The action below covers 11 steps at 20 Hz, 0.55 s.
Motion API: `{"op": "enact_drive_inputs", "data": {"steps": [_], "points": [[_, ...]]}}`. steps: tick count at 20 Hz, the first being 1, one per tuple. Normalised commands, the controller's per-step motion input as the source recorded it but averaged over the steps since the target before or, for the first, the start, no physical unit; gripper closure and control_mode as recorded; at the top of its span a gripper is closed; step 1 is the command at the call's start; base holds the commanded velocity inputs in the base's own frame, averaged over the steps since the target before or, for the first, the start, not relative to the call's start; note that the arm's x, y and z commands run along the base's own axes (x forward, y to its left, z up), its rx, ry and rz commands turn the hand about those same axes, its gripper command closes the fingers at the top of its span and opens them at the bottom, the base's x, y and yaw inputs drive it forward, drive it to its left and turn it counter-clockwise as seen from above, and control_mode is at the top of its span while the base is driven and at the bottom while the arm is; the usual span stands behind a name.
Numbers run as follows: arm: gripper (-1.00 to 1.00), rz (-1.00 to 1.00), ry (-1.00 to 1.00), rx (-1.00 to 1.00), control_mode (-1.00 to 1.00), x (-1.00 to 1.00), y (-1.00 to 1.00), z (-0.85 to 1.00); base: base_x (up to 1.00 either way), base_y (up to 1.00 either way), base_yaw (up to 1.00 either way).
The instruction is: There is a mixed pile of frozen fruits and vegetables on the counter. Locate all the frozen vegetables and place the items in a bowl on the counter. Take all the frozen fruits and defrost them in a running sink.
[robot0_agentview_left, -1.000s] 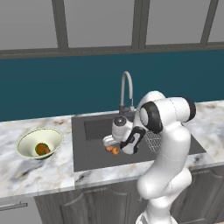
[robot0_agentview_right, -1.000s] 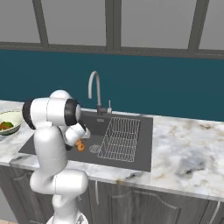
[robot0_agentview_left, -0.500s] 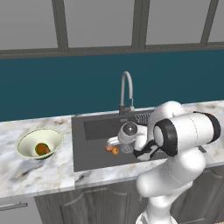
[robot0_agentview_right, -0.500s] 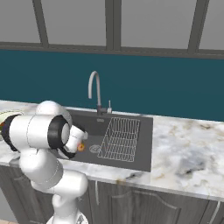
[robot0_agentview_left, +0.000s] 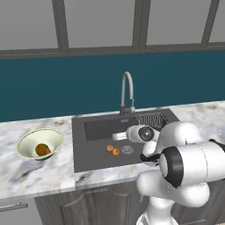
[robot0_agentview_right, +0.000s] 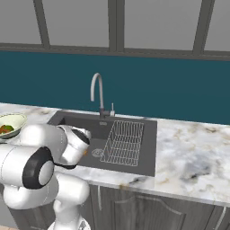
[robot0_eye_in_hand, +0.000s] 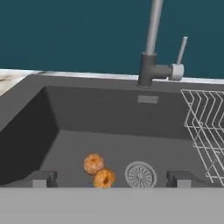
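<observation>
The jaws stand apart and empty; two small round orange frozen fruits (robot0_eye_in_hand: pixel 99 171) lie touching between them, beside the round metal drain (robot0_eye_in_hand: pixel 140 175), with the curved silver faucet (robot0_eye_in_hand: pixel 154 43) straight ahead.

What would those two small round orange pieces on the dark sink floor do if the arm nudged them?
The two small round orange pieces would probably roll, being ball-shaped on the flat floor of the dark grey sink. They touch each other, so pushing one likely shifts both. Beside the round metal drain, they might settle against it, though any slope is hard to judge.
</observation>
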Motion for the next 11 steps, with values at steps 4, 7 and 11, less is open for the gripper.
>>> {"op": "enact_drive_inputs", "data": {"steps": [4, 7, 11], "points": [[-1.00, 0.00, 0.00, 0.05, -1.00, -0.35, 0.00, 1.00, 0.00, 0.00, 0.00], [-1.00, 0.00, 0.00, 0.01, -1.00, -0.46, 0.00, 0.92, 0.00, 0.00, 0.00], [-1.00, 0.02, 0.01, 0.00, -1.00, -0.54, 0.09, 0.76, 0.00, 0.00, 0.00]]}}
